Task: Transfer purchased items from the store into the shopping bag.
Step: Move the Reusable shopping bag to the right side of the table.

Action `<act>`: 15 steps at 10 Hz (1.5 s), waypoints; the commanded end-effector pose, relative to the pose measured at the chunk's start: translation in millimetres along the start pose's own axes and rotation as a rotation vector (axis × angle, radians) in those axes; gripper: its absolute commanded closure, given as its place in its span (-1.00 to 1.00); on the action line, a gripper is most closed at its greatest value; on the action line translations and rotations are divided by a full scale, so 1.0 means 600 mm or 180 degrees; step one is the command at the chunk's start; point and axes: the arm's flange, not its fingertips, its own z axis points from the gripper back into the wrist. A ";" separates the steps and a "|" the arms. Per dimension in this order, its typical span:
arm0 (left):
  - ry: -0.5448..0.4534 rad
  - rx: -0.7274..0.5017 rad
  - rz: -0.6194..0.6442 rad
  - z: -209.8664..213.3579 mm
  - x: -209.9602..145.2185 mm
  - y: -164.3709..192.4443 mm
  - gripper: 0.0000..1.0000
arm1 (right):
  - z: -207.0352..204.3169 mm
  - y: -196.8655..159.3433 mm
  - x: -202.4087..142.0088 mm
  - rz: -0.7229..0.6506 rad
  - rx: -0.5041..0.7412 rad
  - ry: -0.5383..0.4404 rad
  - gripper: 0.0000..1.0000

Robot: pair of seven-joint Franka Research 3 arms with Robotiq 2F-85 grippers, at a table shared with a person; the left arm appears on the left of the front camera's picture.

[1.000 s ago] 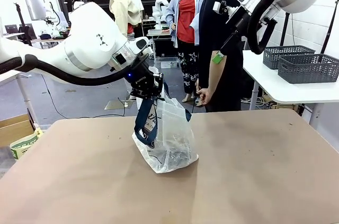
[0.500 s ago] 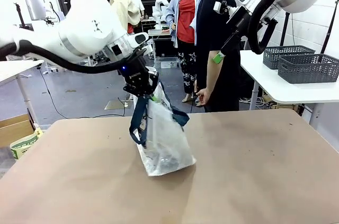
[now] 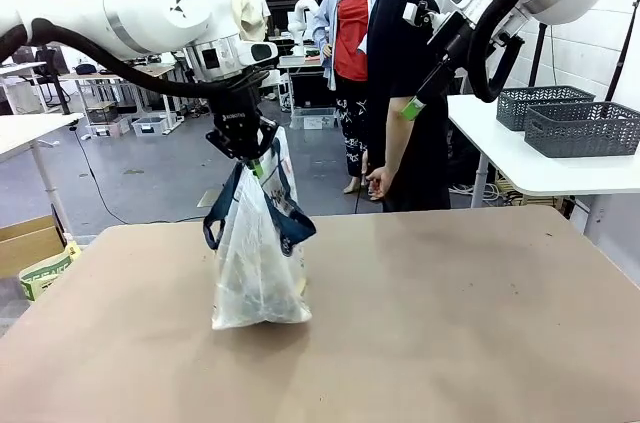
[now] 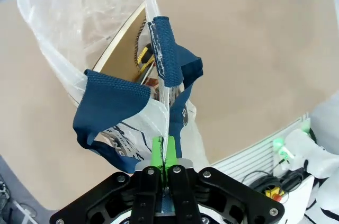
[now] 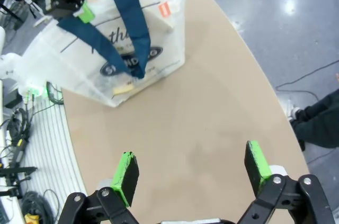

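Here, left to right:
Left gripper (image 3: 248, 155): green pads pinched on the top rim of the shopping bag (image 3: 258, 263), holding it upright over the table (image 3: 450, 323)
Shopping bag: base resting left of the table's centre, navy straps (image 4: 111, 102) hanging loose at its sides
Purchased items: a flat brown box (image 4: 119, 57) and a yellow packet (image 4: 143, 57) lie inside the bag
Person (image 3: 405, 83): stands at the far edge, side-on
Right gripper (image 5: 190, 173): fingers spread wide, empty, high above the table
Grey baskets (image 3: 570, 123): on a separate white table at far right

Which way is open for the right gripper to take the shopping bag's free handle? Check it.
Probably yes: the right gripper is open, with bare table between it and the shopping bag, whose handle hangs exposed; the left gripper pinches the rim.
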 end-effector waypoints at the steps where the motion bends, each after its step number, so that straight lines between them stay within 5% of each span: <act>1: -0.0152 0.0139 -0.0023 0.028 0.022 0.018 1.00 | 0.001 0.000 0.001 0.0011 -0.0009 0.0011 -1.00; 5: -0.0428 -0.0150 -0.0144 0.050 0.023 0.060 1.00 | 0.001 0.000 0.001 0.0011 -0.0009 0.0011 -1.00; 6: -0.0216 0.0142 -0.0101 0.043 0.026 0.061 1.00 | 0.001 0.000 0.001 0.0011 -0.0009 0.0011 -1.00; 10: -0.0197 0.0088 -0.0134 0.029 0.030 0.063 1.00 | 0.001 0.000 0.001 0.0011 -0.0009 0.0011 -1.00; 15: -0.0178 0.0097 -0.0205 0.152 0.013 0.210 1.00 | 0.001 0.000 0.001 0.0011 -0.0009 0.0011 -1.00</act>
